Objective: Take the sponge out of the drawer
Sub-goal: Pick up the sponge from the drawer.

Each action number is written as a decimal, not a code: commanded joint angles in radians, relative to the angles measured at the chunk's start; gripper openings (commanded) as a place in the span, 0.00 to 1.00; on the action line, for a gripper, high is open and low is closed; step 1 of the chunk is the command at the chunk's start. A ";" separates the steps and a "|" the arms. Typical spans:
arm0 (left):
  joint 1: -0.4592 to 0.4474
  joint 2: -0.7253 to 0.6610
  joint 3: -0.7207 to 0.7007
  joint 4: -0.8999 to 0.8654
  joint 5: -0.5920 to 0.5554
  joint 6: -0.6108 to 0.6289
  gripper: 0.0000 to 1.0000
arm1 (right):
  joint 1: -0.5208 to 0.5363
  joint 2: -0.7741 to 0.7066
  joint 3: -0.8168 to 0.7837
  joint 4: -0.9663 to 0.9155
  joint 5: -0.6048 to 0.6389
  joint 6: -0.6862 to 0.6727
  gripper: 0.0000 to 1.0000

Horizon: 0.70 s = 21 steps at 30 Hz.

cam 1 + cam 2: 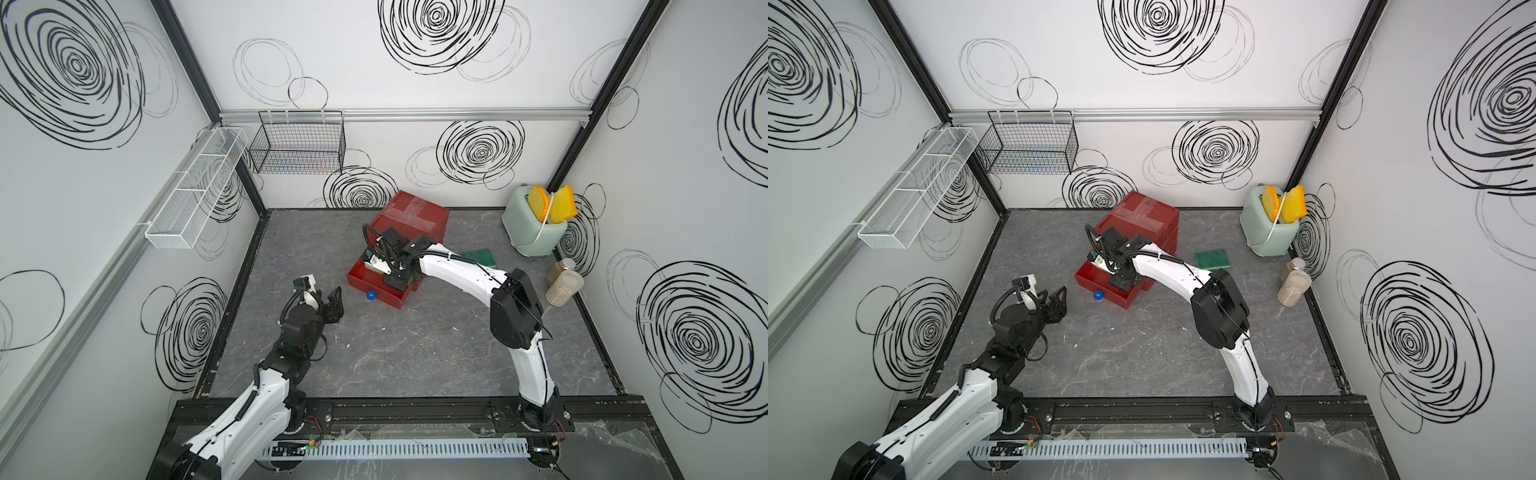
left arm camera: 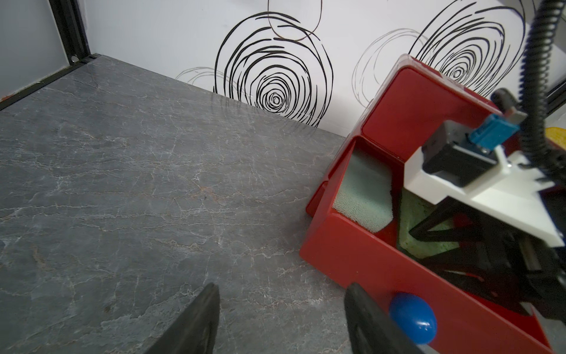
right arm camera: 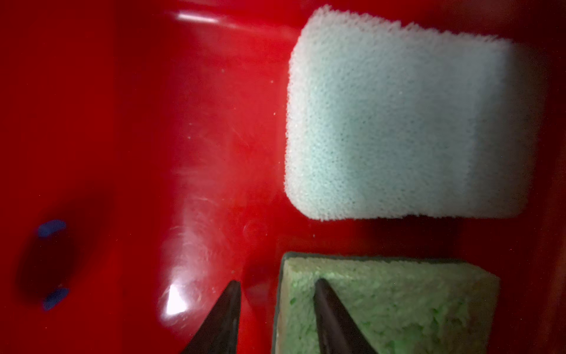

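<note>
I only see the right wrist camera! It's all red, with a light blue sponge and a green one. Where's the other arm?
Observer: The left gripper is open over the table, outside the drawer, close to its blue knob.
Operator: Is any sponge out already?
Observer: Yes. A dark green sponge lies flat on the table beside the red drawer unit.
Operator: What else is out there?
Observer: A mint toaster stands in the far corner, with yellow slices sticking out of it.
</note>
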<state>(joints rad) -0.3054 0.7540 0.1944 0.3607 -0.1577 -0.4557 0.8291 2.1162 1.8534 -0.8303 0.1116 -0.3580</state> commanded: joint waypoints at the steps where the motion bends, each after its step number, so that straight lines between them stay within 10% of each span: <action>1: 0.008 -0.005 0.002 0.042 0.003 -0.014 0.69 | -0.020 0.027 -0.028 -0.012 0.003 -0.019 0.33; 8: 0.010 -0.012 0.001 0.038 0.006 -0.013 0.69 | -0.026 0.006 -0.035 0.007 -0.027 -0.018 0.01; 21: 0.010 -0.010 0.001 0.044 0.018 -0.012 0.69 | -0.017 -0.289 -0.049 0.081 -0.224 0.002 0.00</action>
<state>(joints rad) -0.3054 0.7521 0.1944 0.3614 -0.1497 -0.4568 0.8139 1.8786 1.8168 -0.7830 -0.0448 -0.3592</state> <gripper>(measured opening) 0.686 0.044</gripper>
